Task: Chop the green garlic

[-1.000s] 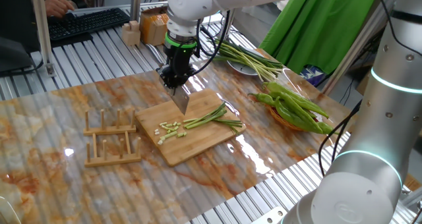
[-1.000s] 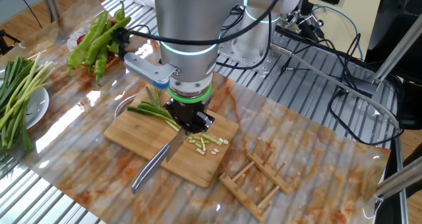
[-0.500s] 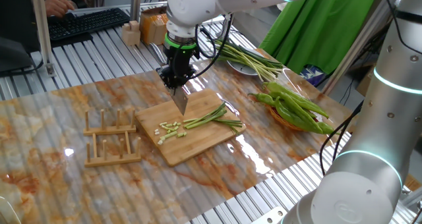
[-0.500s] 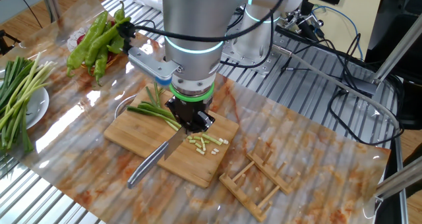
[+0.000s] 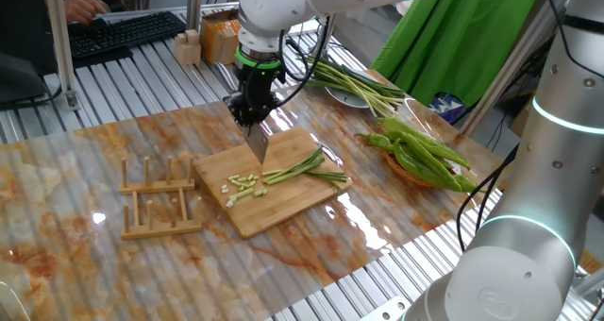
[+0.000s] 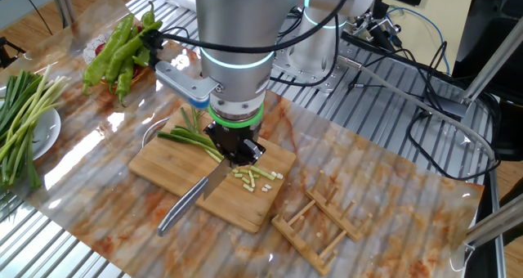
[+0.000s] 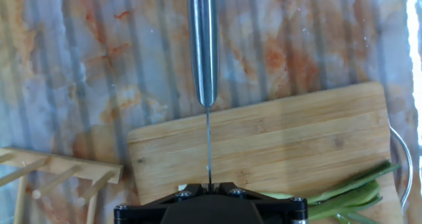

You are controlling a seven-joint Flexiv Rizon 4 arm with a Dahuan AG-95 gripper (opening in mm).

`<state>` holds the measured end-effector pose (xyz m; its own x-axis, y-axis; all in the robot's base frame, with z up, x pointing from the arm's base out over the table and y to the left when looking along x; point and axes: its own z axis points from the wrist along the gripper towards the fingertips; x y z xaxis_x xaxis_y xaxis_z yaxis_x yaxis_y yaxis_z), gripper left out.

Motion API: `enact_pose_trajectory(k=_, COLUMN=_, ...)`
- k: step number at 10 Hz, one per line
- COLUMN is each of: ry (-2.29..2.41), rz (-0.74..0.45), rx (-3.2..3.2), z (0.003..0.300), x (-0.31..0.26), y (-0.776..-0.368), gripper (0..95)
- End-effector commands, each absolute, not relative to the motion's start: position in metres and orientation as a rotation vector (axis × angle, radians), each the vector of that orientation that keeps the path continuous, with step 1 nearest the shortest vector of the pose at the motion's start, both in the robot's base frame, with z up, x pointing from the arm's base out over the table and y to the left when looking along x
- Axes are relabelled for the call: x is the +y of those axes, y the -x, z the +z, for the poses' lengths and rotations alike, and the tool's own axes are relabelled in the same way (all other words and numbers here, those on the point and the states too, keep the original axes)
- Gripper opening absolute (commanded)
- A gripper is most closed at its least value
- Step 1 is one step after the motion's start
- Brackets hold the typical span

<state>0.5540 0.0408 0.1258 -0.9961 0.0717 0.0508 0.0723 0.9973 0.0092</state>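
The green garlic lies on the wooden cutting board (image 5: 283, 208) (image 6: 159, 165) (image 7: 297, 138): a few thin stalks (image 5: 300, 168) (image 6: 189, 136) (image 7: 356, 194) and a small heap of cut bits (image 5: 243, 186) (image 6: 257, 177). My gripper (image 5: 253, 113) (image 6: 233, 151) (image 7: 209, 184) hangs over the board between stalks and bits, shut on a knife (image 5: 260, 147) (image 6: 186, 206) (image 7: 203, 46). It grips the thin blade, which points down at the board beside the bits. The steel handle sticks out past the board's edge. In the hand view the bits are hidden under the gripper.
A wooden rack (image 5: 160, 200) (image 6: 319, 221) (image 7: 39, 174) stands beside the board. Glossy green peppers (image 5: 425, 153) (image 6: 122, 53) lie in a dish at the table's side. Long uncut stalks (image 5: 359, 85) (image 6: 24, 127) rest on a white plate. A keyboard (image 5: 123, 33) lies at the back.
Hardly anything: the arm swayed slightly and came back, and the knife's handle end shifted a little. Stalks and cut bits lie where they were.
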Motion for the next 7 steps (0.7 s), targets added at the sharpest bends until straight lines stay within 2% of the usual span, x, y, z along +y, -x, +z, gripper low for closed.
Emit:
enact_pose_trajectory(k=1, ry=0.075, rz=-0.031, rx=-3.096, z=0.125, x=0.029, y=-0.544, gripper=0.0)
enact_pose_trajectory(k=7, ry=0.022, rz=-0.068, rx=-3.123, z=0.104, x=-0.004, y=-0.516, gripper=0.0)
